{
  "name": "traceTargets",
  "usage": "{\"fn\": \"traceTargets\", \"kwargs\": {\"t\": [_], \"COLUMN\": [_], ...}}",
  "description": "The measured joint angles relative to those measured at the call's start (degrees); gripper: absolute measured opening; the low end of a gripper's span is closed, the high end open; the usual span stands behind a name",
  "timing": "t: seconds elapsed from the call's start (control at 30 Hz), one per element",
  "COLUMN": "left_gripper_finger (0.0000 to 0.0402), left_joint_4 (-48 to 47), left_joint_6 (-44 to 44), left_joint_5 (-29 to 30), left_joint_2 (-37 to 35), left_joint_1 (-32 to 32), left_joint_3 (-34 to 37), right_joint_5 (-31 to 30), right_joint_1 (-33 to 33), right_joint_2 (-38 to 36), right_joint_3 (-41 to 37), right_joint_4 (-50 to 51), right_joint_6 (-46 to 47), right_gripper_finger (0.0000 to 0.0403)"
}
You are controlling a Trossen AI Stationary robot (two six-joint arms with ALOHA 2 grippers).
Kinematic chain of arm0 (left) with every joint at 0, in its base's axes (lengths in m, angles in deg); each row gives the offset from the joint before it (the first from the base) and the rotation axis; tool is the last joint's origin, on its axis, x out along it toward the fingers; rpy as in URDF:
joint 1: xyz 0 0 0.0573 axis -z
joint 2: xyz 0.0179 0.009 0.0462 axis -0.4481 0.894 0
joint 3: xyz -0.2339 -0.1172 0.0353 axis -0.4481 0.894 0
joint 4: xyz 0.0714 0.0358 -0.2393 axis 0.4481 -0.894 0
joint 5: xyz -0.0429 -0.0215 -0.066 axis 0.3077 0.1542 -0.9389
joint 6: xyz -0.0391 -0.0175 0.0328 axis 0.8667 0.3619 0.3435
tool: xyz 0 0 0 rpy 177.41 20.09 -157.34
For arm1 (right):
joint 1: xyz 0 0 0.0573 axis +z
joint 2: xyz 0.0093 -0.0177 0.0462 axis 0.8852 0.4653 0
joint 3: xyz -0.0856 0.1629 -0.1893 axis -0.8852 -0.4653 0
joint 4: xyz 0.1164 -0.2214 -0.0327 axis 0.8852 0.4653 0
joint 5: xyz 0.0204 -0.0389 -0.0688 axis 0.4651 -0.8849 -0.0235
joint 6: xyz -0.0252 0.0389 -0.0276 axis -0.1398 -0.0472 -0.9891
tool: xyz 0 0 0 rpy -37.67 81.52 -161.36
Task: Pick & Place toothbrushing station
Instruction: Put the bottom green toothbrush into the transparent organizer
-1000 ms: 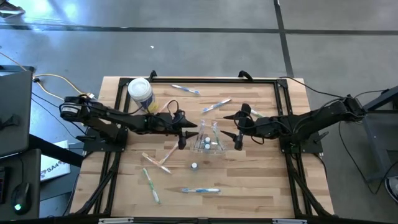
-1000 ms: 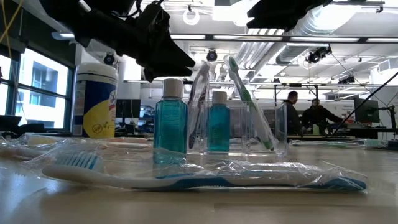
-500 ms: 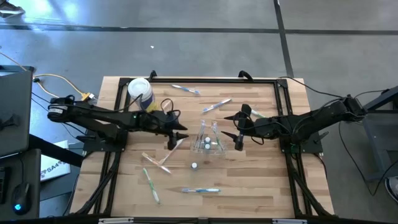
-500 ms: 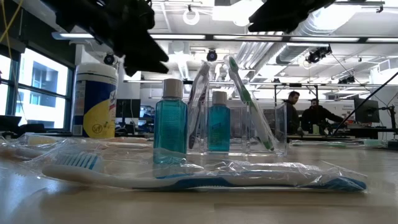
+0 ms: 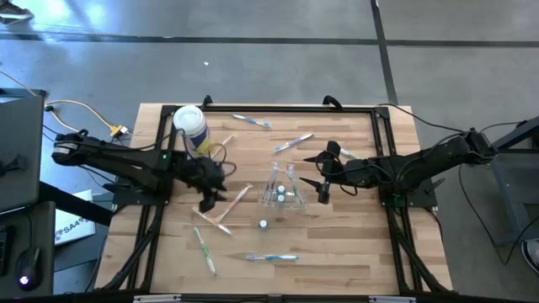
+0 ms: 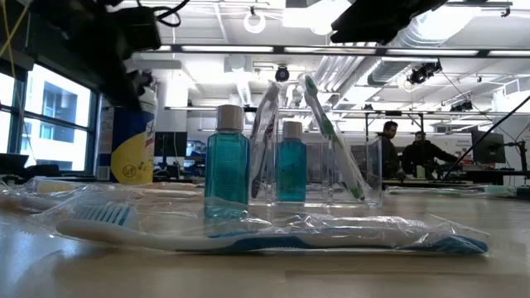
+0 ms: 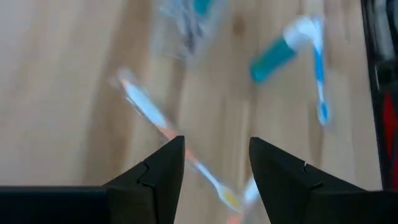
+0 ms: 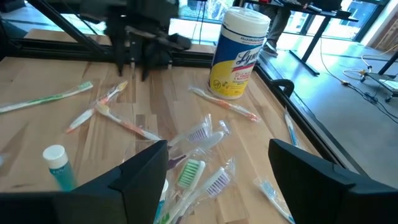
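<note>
Wooden table (image 5: 354,244); scattered toothbrushes (image 5: 271,257), canister (image 5: 190,126).

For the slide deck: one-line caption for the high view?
Left gripper over loose toothbrushes; right gripper open beside the clear cup.

- A robotics lab or test workshop set in a large open-plan industrial hall.
- The wooden table (image 5: 354,244) stands in a black metal frame (image 5: 383,135), with both arms bolted to its left and right sides.
- Bare grey concrete floor (image 5: 278,67) surrounds it, with cables (image 5: 72,108) trailing at the left.
- Far behind, exposed ceiling ducts (image 6: 348,62) and strip lights hang overhead.
- People (image 6: 418,157) sit at desks with monitors (image 6: 489,147) far right; tall windows (image 6: 45,116) line the left.
</note>
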Motion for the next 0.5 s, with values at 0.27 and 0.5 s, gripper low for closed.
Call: {"fn": "traceTargets", "kwargs": {"t": [0.27,0.5], "left_gripper_finger": [0.018,0.018], "left_joint_4": [2.21,0.97], "left_joint_6": [6.87,10.82], "left_joint_5": [0.06,0.3], "left_joint_2": [-0.02,-0.02], "left_joint_1": [13.39,21.96], "left_joint_3": [0.0,-0.02], "right_joint_5": [0.05,0.2], "right_joint_1": [0.0,0.0], "right_joint_2": [0.0,0.0], "right_joint_3": [0.0,0.0], "right_joint_4": [0.07,-0.01], "right_joint_6": [-0.27,-0.39], "right_gripper_finger": [0.0272,0.0272]}}
